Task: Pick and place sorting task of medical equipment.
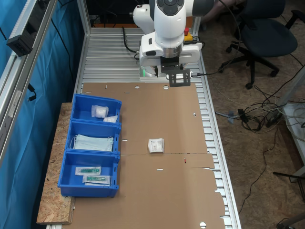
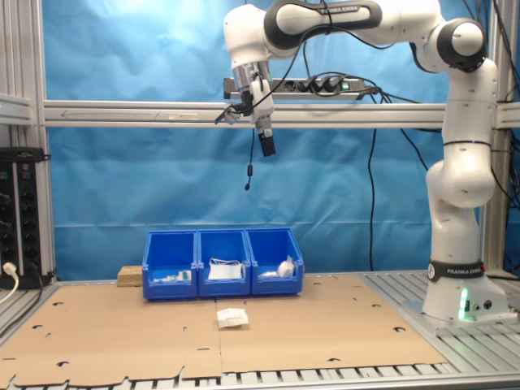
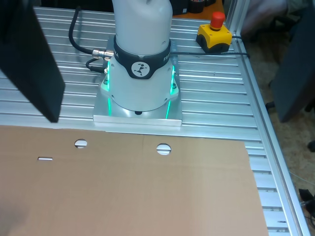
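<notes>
**Packet flat on surface, claw parked high**

White packet [image 1: 156,145] lies alone on the cardboard surface [image 1: 162,191], at 3 o'clock of the blue bins [image 1: 93,145] in the first exterior view. Looks light, thin, floppy, probably slick: pinch across opposite edges, low to the surface. Claw [image 2: 266,145] is raised well above, holding nothing; it's fully open.

White packet [image 1: 156,145] with faint grey print. Brown cardboard [image 1: 162,114] over silver ribbed bench [image 1: 109,52]. Blue bins [image 1: 91,151]; light-blue masks [image 1: 93,142], green-tipped syringes [image 1: 90,170]. White arm [image 2: 455,162], black gripper [image 2: 266,145]. Blue backdrop [image 2: 130,179]. Yellow box [image 3: 214,37], red button [image 3: 217,18]. Green base glow [image 3: 172,83].
</notes>
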`<action>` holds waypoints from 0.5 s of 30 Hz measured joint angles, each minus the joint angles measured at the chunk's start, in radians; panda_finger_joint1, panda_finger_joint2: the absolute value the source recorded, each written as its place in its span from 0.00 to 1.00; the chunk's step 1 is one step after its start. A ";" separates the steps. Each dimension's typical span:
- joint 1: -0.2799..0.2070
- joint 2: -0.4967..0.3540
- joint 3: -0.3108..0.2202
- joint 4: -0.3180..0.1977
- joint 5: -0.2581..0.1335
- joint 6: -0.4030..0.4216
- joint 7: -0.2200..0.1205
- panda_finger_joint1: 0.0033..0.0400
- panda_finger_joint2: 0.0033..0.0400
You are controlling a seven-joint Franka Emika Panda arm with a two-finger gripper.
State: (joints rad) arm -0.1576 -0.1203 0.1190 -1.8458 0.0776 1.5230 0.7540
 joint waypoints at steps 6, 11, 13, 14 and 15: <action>0.000 0.000 0.000 0.000 0.000 0.025 0.000 1.00 1.00; 0.000 0.000 0.000 0.000 0.000 0.049 0.000 1.00 1.00; 0.000 0.000 0.000 0.000 0.000 0.057 0.000 1.00 1.00; 0.000 0.000 0.000 0.000 0.000 0.064 0.000 1.00 1.00; 0.000 0.000 0.000 0.000 0.000 0.067 0.000 1.00 1.00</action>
State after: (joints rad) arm -0.1576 -0.1203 0.1189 -1.8458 0.0776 1.5901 0.7540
